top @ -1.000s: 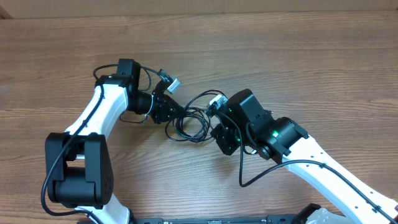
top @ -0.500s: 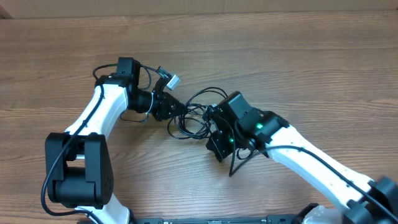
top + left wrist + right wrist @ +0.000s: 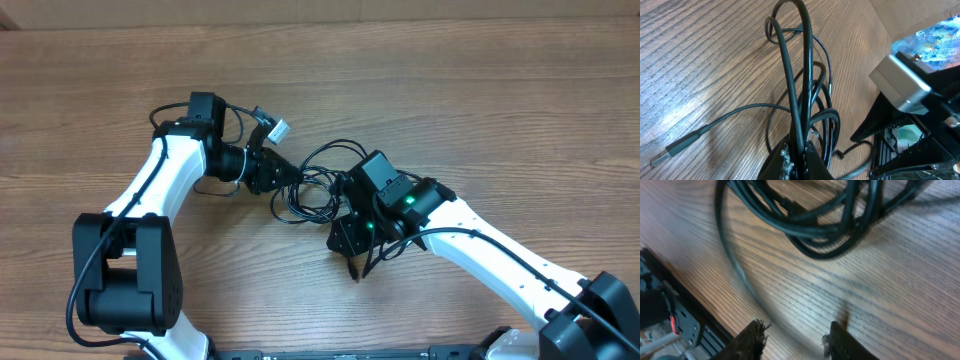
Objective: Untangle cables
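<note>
The cables (image 3: 306, 197) are thin black cords looped in a bunch on the wooden table between the two arms. My left gripper (image 3: 283, 172) is shut on one strand at the bunch's left side. In the left wrist view the jaws (image 3: 801, 159) pinch a cord that arches up from them, among other cable loops (image 3: 816, 75), and a plug end (image 3: 671, 150) lies flat at the left. My right gripper (image 3: 343, 242) is open and empty just in front of the bunch. In the right wrist view its fingers (image 3: 796, 339) hover over bare wood with the loops (image 3: 826, 226) beyond them.
The right arm's wrist block (image 3: 900, 82) stands close to the bunch's right side. A silver camera (image 3: 277, 129) sticks out of the left wrist. The table's front rail (image 3: 675, 315) lies near the right gripper. Bare wood (image 3: 450, 90) stretches behind the arms.
My right arm has moved toward the table's front, so its gripper now sits just in front of the bunch. The left arm and its held cord have not moved.
</note>
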